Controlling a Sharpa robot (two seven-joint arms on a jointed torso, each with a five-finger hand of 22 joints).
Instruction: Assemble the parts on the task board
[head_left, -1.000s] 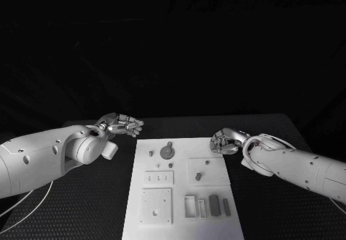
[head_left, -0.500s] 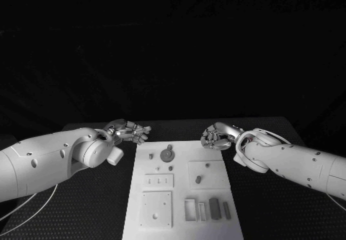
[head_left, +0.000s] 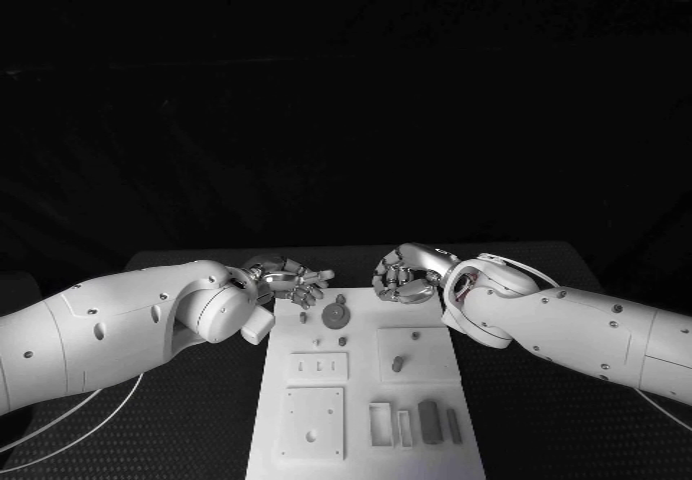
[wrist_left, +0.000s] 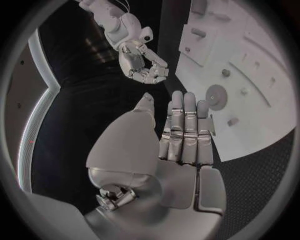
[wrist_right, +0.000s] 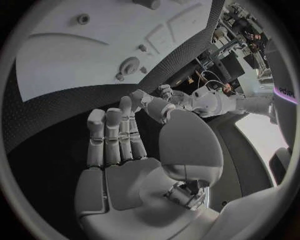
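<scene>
A black table (head_left: 188, 400) with a finely textured top stands against a dark, unlit backdrop. From the right wrist view, a brighter room lies beyond the table's edge, with cluttered shelving or equipment (wrist_right: 215, 55) too small to make out.

Both hands flank the task board's (head_left: 281, 455) far end, seemingly above its round part (head_left: 336, 314).

left robot hand (head_left: 289, 279) empty, fingers extended, right robot hand (head_left: 405, 274) likewise empty, fingers curled toward thumb
</scene>
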